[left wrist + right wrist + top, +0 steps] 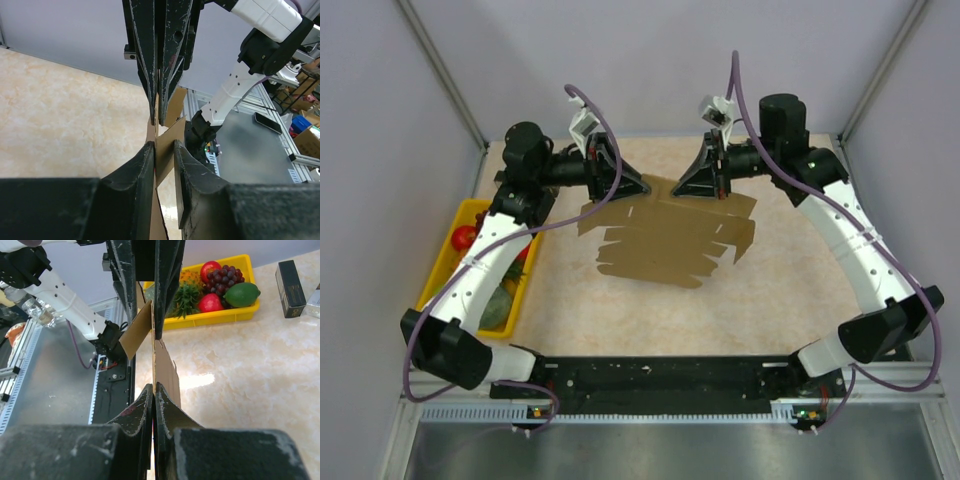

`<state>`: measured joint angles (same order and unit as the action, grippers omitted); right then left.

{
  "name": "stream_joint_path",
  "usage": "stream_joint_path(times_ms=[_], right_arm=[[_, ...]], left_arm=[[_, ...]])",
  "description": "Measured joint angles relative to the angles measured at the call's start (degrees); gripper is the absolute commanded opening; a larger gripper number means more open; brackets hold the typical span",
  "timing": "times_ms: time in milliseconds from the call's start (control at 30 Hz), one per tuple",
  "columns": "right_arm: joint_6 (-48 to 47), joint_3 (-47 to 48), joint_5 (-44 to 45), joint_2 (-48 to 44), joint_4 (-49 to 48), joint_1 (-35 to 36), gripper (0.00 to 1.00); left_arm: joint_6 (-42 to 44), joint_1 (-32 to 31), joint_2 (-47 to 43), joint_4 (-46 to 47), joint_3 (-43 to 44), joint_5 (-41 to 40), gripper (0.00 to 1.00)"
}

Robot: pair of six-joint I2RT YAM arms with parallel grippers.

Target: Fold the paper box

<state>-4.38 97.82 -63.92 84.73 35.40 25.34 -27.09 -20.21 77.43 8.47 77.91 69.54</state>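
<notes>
Progress check: the paper box (665, 245) is an unfolded die-cut sheet, tabs and flaps spread out, no walls raised and no tab tucked that I can see from here. Its far edge is lifted between the two arms at the back of the table (620, 320); the near edge hangs down toward the tabletop, and whether it touches I cannot tell. One flap near the left arm stands bent out of the sheet's plane in the wrist views, perhaps the start of a crease. Judgement: very early, with essentially all the folding left, meaning side walls, end flaps and closing tabs. Right gripper (153, 386): clenched, fingers pressed together with only the thin cardboard edge between them, a firm pinch on the sheet's far edge. Left gripper (164, 144): jaws partly apart, straddling the same edge just beside the right one, the two facing tip to tip. The cardboard lies against one finger, and a gap shows on the other side. I read this as loosely around the sheet rather than clamped, so the right side looks to be carrying it. The yellow tray (450, 250) of fruit sits off to the left, well apart from the work.
</notes>
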Motion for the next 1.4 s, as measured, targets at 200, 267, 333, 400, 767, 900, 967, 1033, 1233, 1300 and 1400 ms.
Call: stream_joint_path(times_ms=[200,267,333,400,767,900,967,1033,1233,1300,1400], right_arm=[[-0.07,-0.07,-1.14,-0.24,-0.02,0.11,0.0],[-0.13,-0.35,-1.42,-0.37,-0.13,0.11,0.0],[-0.2,-0.44,-1.57,-0.37,-0.15,0.09,0.0],[-0.42,-0.72,-1.7,-0.42,-0.15,0.09,0.0],[-0.39,-2.03,-1.27,-1.01,-0.79,-0.63,0.0],[0.46,-3.28,-1.25,-1.55,-1.7,-2.14,0.0],[1.18,-3.8,-0.98,-1.86,-2.25,-2.89,0.0],[2.69,-4.81,-0.42,-2.34,-3.39,-3.63,0.0],[9.81,-9.22,2.38,-4.61,-7.23,-5.68,0.0],[12.41,-10.95,2.6,-5.55,-9.03,-6.67,0.0],[16.41,-13.66,2.47,-7.43,-12.31,-7.8,0.0]], left_arm=[[0.02,-0.2,0.02,0.02,0.11,-0.13,0.0],[0.26,-0.26,0.15,0.07,0.2,0.17,0.0],[0.37,-0.31,0.33,0.09,0.22,0.35,0.0],[1.11,-0.31,0.35,-0.35,0.22,0.5,0.0],[1.14,3.63,-1.05,-3.43,1.05,-1.46,0.66],[-1.57,9.7,-6.03,-2.14,-2.49,-5.42,0.65],[-2.58,12.28,-10.73,-1.99,-6.47,-9.09,0.57],[-3.08,14.58,-14.19,-1.64,-9.57,-12.15,0.43],[-0.98,16.28,-26.36,-6.75,-22.08,-30.42,0.38],[-0.79,16.37,-28.61,-8.52,-25.55,-35.5,0.38],[-1.77,16.5,-28.44,-9.2,-30.25,-38.38,0.4]])
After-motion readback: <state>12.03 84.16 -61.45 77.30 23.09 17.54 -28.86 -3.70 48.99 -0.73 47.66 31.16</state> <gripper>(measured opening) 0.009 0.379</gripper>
